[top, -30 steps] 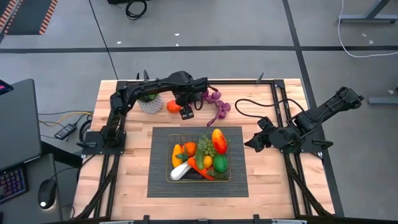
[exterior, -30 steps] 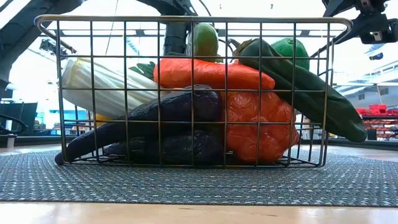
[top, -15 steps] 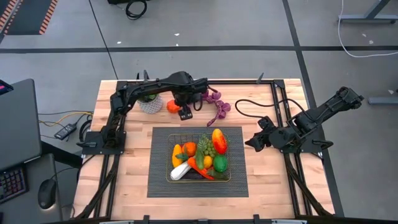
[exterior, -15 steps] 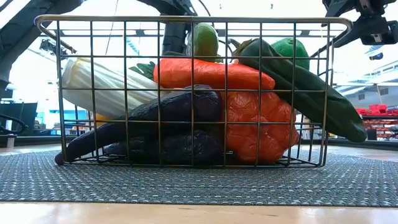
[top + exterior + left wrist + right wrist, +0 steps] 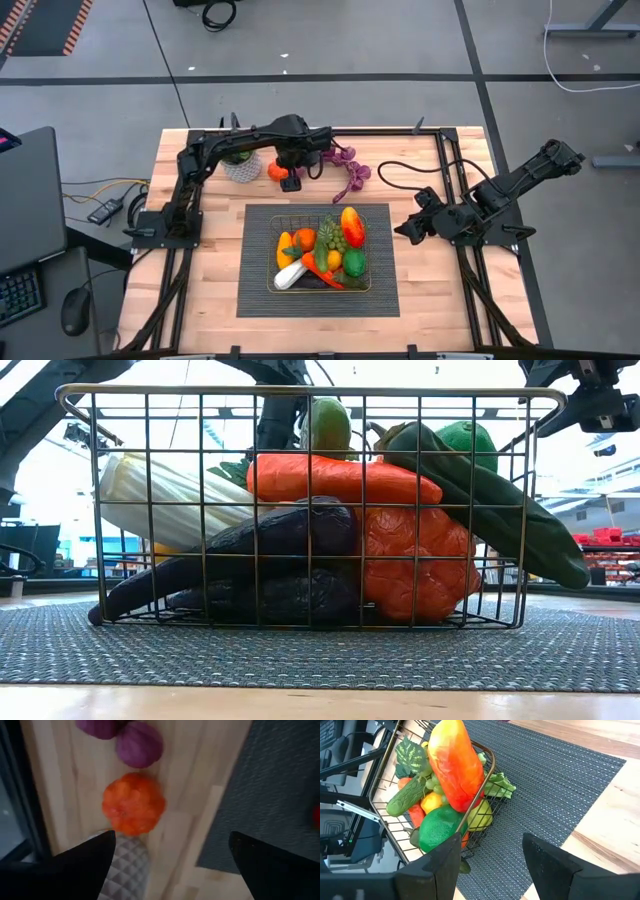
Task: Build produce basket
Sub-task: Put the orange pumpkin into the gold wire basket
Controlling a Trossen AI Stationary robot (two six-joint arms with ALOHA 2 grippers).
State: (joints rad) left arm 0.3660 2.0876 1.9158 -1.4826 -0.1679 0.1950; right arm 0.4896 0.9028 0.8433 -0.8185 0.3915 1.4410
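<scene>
The brass wire basket (image 5: 322, 290) stands on the dark ribbed mat (image 5: 380, 290), filled with produce: a leek (image 5: 170, 495), a carrot (image 5: 340, 478), an eggplant (image 5: 270, 535), a cucumber (image 5: 500, 510), a mango-like fruit (image 5: 455, 765) and green grapes. A loose orange (image 5: 276, 171) lies on the wood at the far side, between the white pot (image 5: 240, 166) and the string of purple onions (image 5: 350, 168). My left gripper (image 5: 290, 182) hovers open just beside the orange (image 5: 133, 804). My right gripper (image 5: 405, 228) is open and empty, right of the basket (image 5: 492, 762).
The white patterned pot (image 5: 122, 870) with a succulent stands close to the orange on its left. A black cable (image 5: 400, 170) lies on the far right of the table. Bare wood lies near the front edge and left of the mat.
My left gripper has moved a little toward the table's left, closer to the orange and the pot. The basket and its produce have stayed still.
</scene>
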